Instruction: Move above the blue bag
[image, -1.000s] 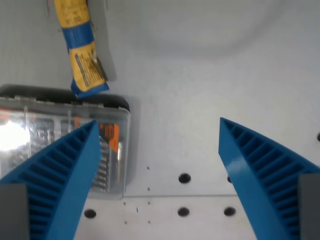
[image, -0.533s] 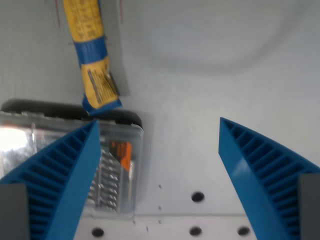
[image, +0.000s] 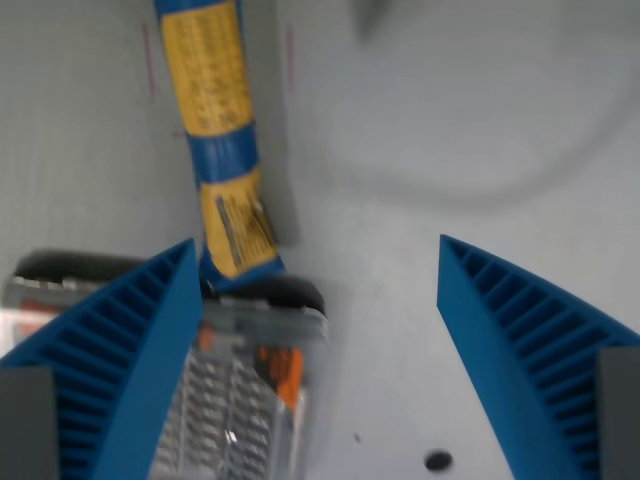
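From my wrist view, the blue bag (image: 222, 140) lies in the upper left part of the picture, a long narrow packet in blue with broad yellow panels, running from the top edge down toward the middle. It leans slightly, its lower end further toward the wrist view's right than its top. That lower end, with a printed yellow label, touches or overlaps the dark rim of a clear plastic case (image: 235, 400) just below it; I cannot tell which. The case holds rows of metal bits and an orange insert, and part of it is hidden behind the left finger.

The gripper (image: 315, 250) is spread wide, its two blue ribbed fingers (image: 120, 350) well apart and holding nothing. The bag sits above and just inside the left fingertip, not centred between the two.

Everything rests on a pale grey surface (image: 450, 120), and one dark hole (image: 437, 461) shows near the bottom edge. The picture is somewhat blurred.
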